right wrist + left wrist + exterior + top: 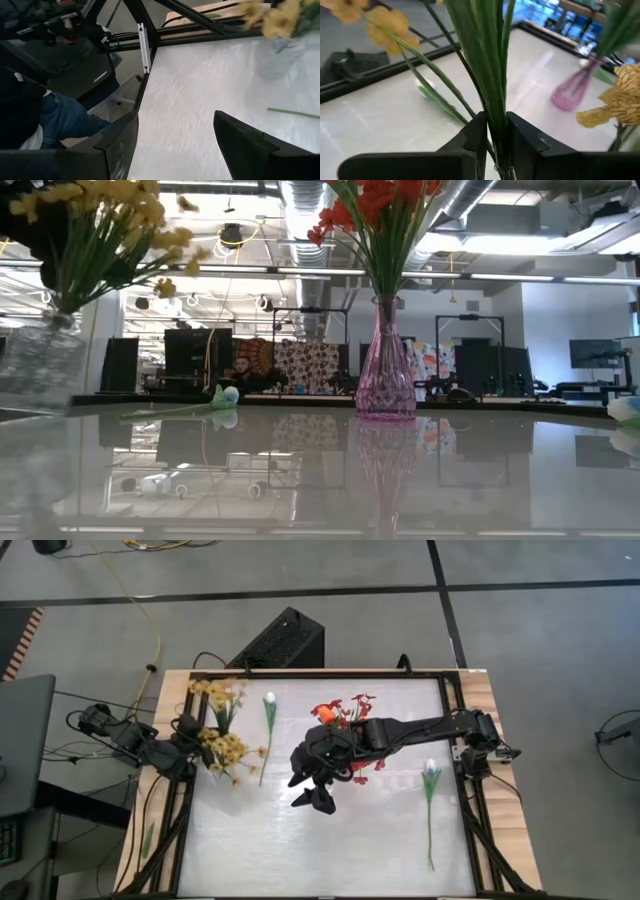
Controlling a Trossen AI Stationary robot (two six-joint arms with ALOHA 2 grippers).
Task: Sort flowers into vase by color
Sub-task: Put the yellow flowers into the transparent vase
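Across the white table [300,850] I have two vases standing along the far side: a clear vase [222,722] on my left with yellow sprays, and a pink vase [386,370] near the middle with the red sprays [335,712].

My right arm reaches over the centre, its right gripper [312,790] hanging above bare table with its fingers spread wide and nothing between them. It waits near the pink vase.

The work is on the left. My left gripper [495,137] sits at the table's left edge, just beside the clear vase, its two fingers pinching the green stems of a yellow spray [228,750]. The wrist view shows the stems running up between the fingers; the blossoms hang near the ones already in the vase.

I judge the step in hand is seating this spray in the clear vase. To do it well I would keep the stems upright over the mouth, lower until the ends are well inside, then ease the fingers apart slowly and lift straight up, so the blossoms do not snag and pull the vase over.

Count: two vases; two yellow sprays that I can separate, one held; one red bunch; two white tulips lying loose, a white tulip [269,725] right of the clear vase and another white tulip [430,790] near the right edge. An orange bud [325,712] seems to sit by the reds.
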